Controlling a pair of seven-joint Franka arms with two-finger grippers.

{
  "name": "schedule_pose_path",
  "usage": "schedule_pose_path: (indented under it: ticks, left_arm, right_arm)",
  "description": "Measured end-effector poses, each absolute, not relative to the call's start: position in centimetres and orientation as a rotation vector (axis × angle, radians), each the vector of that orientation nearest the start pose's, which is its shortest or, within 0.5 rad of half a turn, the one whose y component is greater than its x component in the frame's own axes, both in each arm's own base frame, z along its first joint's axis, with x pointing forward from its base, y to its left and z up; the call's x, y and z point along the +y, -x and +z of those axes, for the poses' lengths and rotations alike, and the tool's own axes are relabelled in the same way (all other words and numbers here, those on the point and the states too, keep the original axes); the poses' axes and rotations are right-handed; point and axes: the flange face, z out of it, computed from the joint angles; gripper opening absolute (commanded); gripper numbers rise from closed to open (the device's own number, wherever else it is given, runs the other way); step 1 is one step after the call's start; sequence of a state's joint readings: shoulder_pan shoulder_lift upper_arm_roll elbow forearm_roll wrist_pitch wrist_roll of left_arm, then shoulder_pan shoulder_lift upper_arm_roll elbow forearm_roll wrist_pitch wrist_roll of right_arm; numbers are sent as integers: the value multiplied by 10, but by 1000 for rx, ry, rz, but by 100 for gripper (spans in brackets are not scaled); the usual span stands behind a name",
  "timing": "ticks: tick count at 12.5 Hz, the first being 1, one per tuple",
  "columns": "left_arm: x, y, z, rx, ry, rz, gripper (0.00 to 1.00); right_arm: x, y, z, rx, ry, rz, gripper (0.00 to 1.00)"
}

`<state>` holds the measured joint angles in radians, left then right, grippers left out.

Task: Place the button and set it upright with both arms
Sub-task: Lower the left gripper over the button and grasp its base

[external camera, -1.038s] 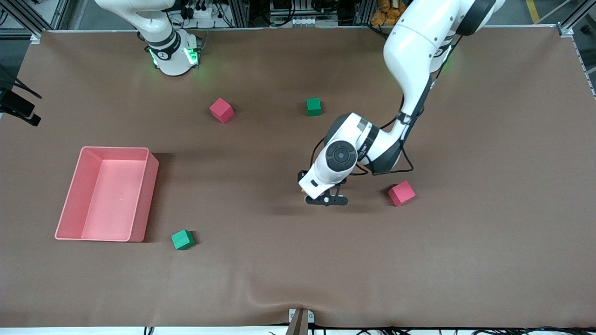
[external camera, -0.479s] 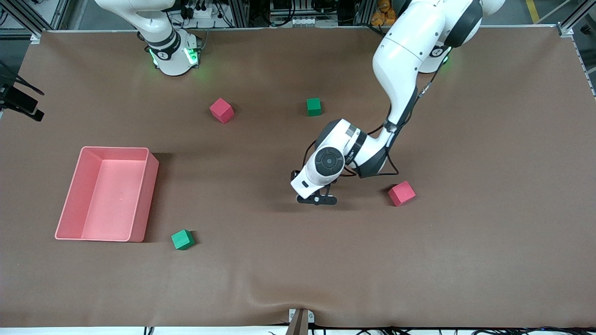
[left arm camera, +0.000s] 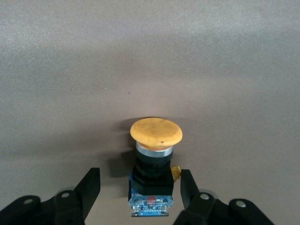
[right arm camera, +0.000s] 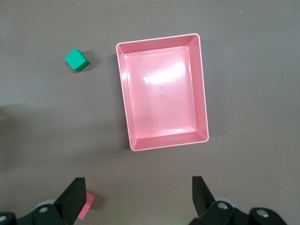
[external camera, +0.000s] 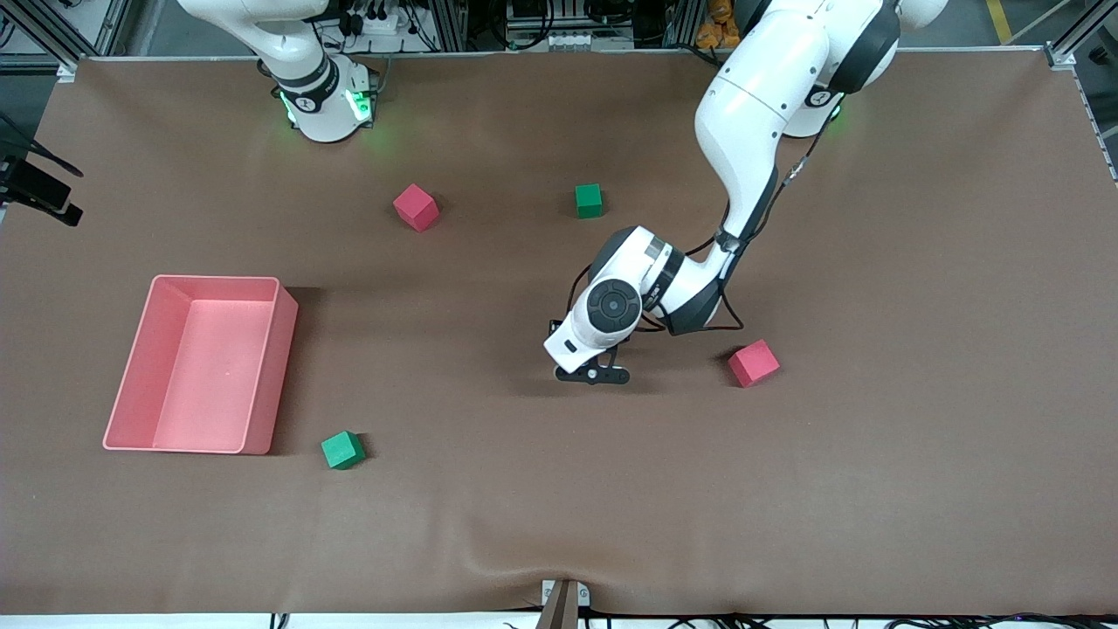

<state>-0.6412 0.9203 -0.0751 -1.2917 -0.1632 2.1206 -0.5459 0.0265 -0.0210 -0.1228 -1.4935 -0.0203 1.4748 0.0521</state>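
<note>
The button (left arm camera: 156, 133) has a round orange cap, a black body and a blue end. It shows only in the left wrist view, between the two fingers of my left gripper (left arm camera: 140, 180), its cap pointing away from the gripper. The left gripper is open, with a gap on one side of the body and the other finger (left arm camera: 187, 185) close to it. In the front view the left gripper (external camera: 590, 374) is down at the mat mid-table, and the wrist hides the button. My right gripper (right arm camera: 138, 197) is open and empty, high over the table; that arm waits.
A pink tray (external camera: 284, 349) stands toward the right arm's end and also shows in the right wrist view (right arm camera: 202, 84). Pink cubes (external camera: 415, 207) (external camera: 754, 362) and green cubes (external camera: 588, 200) (external camera: 341, 450) lie scattered on the brown mat. One pink cube is close to the left gripper.
My left gripper has slid a little toward the right arm's end, coming down to the mat. The orange bit seen beside it a second ago is now hidden in the front view. The right arm is still.
</note>
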Motion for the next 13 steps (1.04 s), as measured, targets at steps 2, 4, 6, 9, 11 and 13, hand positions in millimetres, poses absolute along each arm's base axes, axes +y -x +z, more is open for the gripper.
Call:
schedule_pose_path:
  ticks: [2, 4, 6, 9, 11, 13]
  left_arm:
    - [-480, -559, 182, 85, 3231, 307, 74]
    - [-481, -558, 182, 87, 3230, 309, 67]
    - [-482, -557, 182, 90, 3229, 312, 58]
    - [-484, -555, 182, 89, 3231, 320, 39]
    - [-488, -552, 182, 89, 3238, 331, 20]
    - [-490, -551, 182, 64, 3243, 341, 0]
  right_arm:
    - [-55, -535, 664, 237, 3149, -3, 100]
    - [-54, -535, 664, 236, 3144, -3, 100]
    - [-54, -535, 664, 235, 3143, -3, 100]
    - [-53, -536, 664, 233, 3136, -4, 100]
    - [-53, -536, 664, 233, 3134, -5, 100]
    - [-53, -535, 664, 232, 3132, -2, 100]
